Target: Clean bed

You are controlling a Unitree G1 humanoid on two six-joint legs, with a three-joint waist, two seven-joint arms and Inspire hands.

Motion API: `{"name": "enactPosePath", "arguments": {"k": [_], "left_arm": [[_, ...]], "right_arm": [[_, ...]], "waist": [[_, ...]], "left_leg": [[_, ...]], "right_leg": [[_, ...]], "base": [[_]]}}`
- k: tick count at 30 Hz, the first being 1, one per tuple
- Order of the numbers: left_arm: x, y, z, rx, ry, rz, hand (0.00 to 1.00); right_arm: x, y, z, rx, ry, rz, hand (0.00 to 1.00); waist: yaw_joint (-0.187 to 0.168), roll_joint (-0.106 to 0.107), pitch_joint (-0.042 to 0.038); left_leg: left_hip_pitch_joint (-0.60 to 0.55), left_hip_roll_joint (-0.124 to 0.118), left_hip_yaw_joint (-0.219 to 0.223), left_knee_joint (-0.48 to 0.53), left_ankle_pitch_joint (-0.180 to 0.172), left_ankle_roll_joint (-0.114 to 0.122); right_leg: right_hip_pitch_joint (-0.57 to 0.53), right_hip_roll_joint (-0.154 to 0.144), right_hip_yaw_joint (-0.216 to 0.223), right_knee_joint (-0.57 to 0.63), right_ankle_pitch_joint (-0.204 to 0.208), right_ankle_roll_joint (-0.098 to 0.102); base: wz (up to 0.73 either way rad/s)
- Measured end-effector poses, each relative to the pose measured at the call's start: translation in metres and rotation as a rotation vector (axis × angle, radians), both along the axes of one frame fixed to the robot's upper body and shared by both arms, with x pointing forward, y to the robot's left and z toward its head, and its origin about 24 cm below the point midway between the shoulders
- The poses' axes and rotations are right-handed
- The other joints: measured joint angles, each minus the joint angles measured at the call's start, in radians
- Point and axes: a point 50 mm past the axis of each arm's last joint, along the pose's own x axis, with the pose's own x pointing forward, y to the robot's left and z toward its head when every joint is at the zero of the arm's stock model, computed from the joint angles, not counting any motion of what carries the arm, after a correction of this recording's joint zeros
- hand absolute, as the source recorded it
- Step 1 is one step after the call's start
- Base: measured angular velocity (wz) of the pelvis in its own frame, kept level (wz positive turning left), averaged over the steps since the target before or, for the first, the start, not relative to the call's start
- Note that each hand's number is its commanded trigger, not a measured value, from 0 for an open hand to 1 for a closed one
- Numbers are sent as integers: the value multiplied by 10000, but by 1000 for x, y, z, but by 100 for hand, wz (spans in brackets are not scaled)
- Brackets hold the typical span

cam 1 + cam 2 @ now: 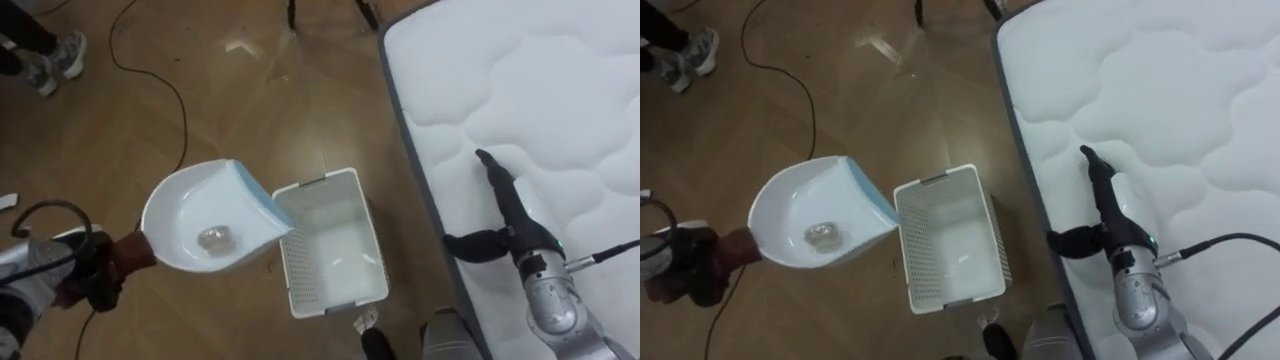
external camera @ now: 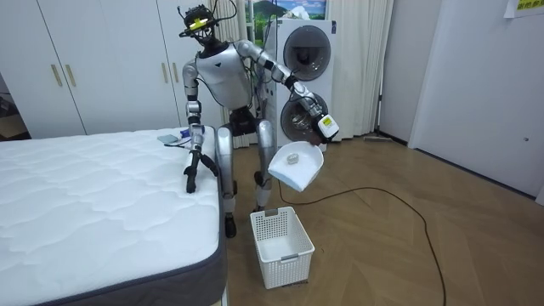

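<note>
My left hand (image 1: 92, 268) grips the dustpan (image 1: 205, 215) (scrap (image 1: 215, 238) inside) above the basket (image 1: 300, 280); tipping it out is left, I judge. Meanwhile my right hand (image 1: 512, 222) lies straight-fingered on the bed (image 1: 560, 90).

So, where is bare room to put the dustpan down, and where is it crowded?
Free: the mattress beyond the right hand, and the floor between the cable and the basket. Crowded: the narrow strip between basket and mattress edge, and the spot where the left hand holds the dustpan by the basket.
</note>
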Motion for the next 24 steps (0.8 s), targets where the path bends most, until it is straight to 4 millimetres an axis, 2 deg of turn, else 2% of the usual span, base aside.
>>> {"name": "enactPosePath", "arguments": {"k": [8,10,13,15,22,24], "left_arm": [[15,-2,17,1085,-423,-956,100],[19,-5,20,1373,-593,-1321,100],[23,-12,22,1894,-716,-2023,100],[26,-16,25,2204,-811,-2503,100],[33,-24,34,2894,-1449,-3488,100],[32,-26,32,3275,-1254,-3896,100]], "right_arm": [[4,3,3,35,-174,141,0],[3,3,1,24,-127,93,0],[4,4,1,19,-145,75,0],[4,4,1,61,-231,105,0],[7,6,3,217,-352,313,0],[8,7,4,238,-414,359,0]], "waist": [[-118,179,14],[-201,217,19],[-350,402,74],[-474,493,76],[-712,520,79],[-823,569,111]], "left_leg": [[355,-71,275,-196,-9,-1],[554,-128,274,-331,-7,2],[847,-162,306,-569,-7,4],[979,-200,350,-625,-6,5],[1028,-190,402,-622,-5,4],[1033,-192,406,-643,-5,4]], "right_leg": [[87,-24,254,66,-74,0],[253,-29,291,35,-102,51],[528,-27,279,-112,-128,100],[604,-46,273,-107,-142,125],[622,-86,274,-110,-158,105],[618,-88,282,-96,-163,109]], "base": [[-9],[-2],[-4],[-5],[0],[0]]}}
